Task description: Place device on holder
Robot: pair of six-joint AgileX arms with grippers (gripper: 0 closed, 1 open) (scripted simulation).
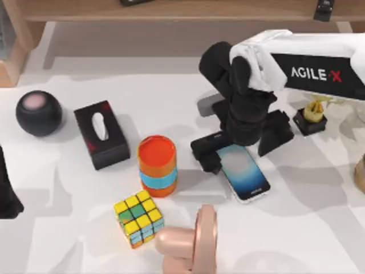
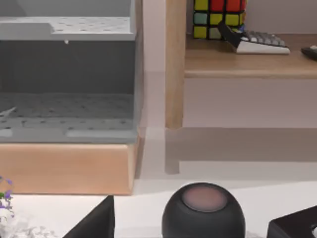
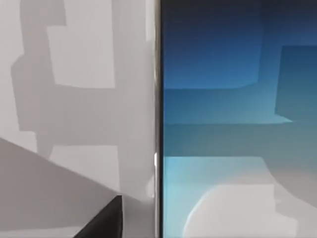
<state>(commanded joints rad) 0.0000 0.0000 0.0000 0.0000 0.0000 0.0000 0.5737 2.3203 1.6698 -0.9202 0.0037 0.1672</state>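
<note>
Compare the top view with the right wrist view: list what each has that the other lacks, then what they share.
Top view alone: the right gripper open over the smartphone's far end, the black tissue box, the dark round speaker, the striped canister, the puzzle cube and the pink holder. Right wrist view alone: a close look at the phone's silvery rim. Both: the smartphone flat on the white table.

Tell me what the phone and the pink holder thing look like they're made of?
The flat rectangular smartphone with the blue screen looks like smooth glass on its face, with a thin silvery rim that could be metal; the right wrist view shows that bright edge. The rounded pinkish-beige holder looks like matte plastic or rubber, one even colour with soft shading. The right gripper hangs above the smartphone.
</note>
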